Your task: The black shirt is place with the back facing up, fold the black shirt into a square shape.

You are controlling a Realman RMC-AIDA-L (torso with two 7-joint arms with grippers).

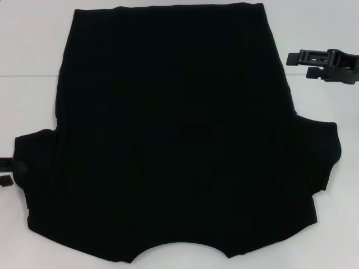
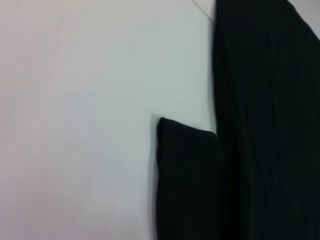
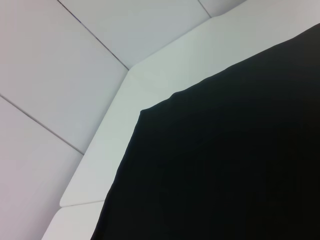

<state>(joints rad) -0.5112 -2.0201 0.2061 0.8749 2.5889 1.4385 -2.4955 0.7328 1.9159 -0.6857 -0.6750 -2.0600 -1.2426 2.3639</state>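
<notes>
White table (image 1: 33, 67) carries the black shirt (image 1: 174, 140) spread flat at centre. Left gripper (image 1: 7, 171) sits at 9 o'clock, its opening unclear; right gripper (image 1: 314, 64) at 2 o'clock, parted, empty.

Right claw (image 1: 307, 64) hangs at the far right, fingers parted — left claw (image 1: 5, 171) barely shows at the left edge.

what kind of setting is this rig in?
Probably a lab or test bench, not a home: a plain white table, one black shirt spread flat, and pale seamed panels beyond the table edge. Right gripper and left gripper flank the shirt.
</notes>
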